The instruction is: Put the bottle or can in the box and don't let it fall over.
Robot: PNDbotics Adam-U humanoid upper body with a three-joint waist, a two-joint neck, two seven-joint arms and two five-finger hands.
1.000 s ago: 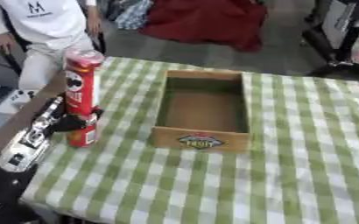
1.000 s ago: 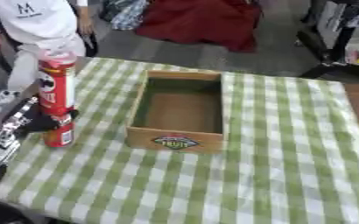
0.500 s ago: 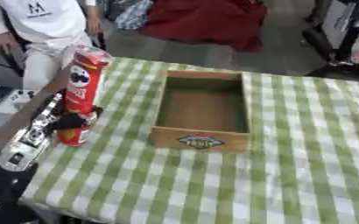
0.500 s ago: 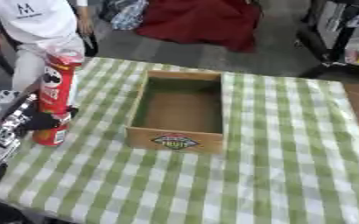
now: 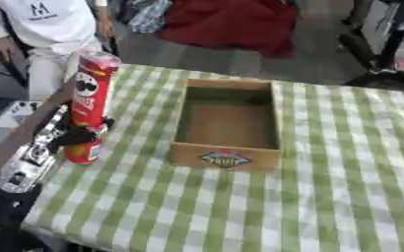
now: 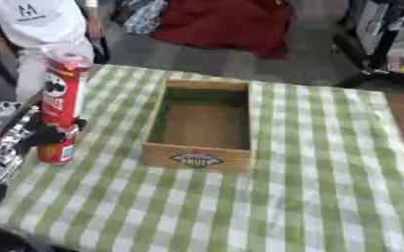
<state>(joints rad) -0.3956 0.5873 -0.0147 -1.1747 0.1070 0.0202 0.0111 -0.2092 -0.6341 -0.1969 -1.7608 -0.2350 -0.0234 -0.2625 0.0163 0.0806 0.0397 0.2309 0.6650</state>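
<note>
- Left robot hand (image 5: 74,136) curled round lower part of tall red can (image 5: 89,106), dark fingers wrapping it.
- Can roughly upright, leaning slightly, at left side of bench (image 5: 343,162), on the green checked cloth.
- Open wooden box (image 5: 227,124) just right of can, not touching; nothing inside.
- Right robot hand not visible.

left robot hand (image 5: 74,134) reaches in from the left edge, fingers curled.
</note>
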